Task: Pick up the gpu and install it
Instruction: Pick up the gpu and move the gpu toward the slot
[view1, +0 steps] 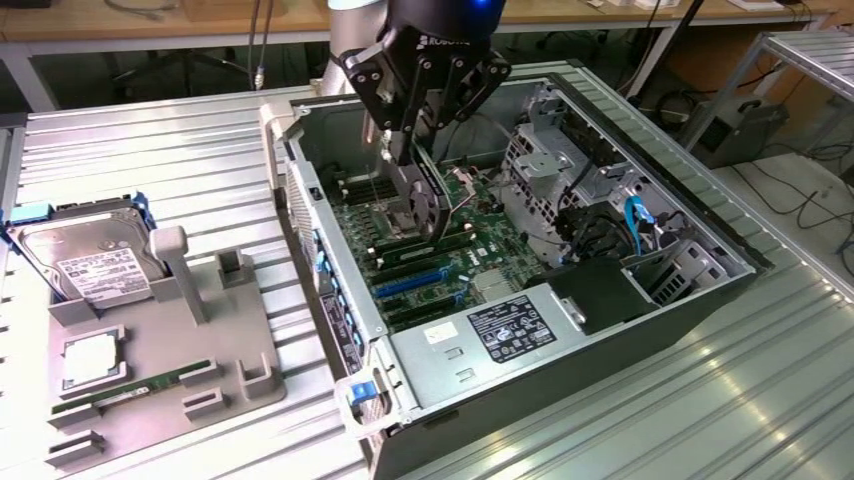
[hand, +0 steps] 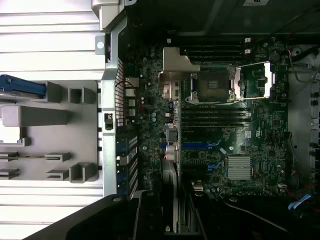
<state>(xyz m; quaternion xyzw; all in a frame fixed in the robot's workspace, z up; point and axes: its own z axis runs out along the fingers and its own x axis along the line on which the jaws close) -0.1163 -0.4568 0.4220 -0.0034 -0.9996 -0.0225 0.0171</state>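
Observation:
My gripper (view1: 416, 150) reaches down into the open computer case (view1: 400, 400) and is shut on the gpu (view1: 430, 205), a thin dark card held on edge. The card hangs over the green motherboard (view1: 454, 265), with its lower end just above the memory slots and near the blue expansion slots (view1: 407, 283). In the wrist view the gpu (hand: 171, 182) is seen edge-on between my fingers (hand: 147, 217). Its silvery bracket end points away from the blue slot (hand: 197, 146), beside the processor socket.
A grey holder (view1: 174, 370) lies on the exterior view's left. It carries a silver hard drive (view1: 94, 265), a green memory stick (view1: 134, 390) and a small square chip (view1: 87, 360). Inside the case are a drive cage (view1: 561, 170), a blue cable (view1: 634, 220) and an open processor socket (hand: 210, 85).

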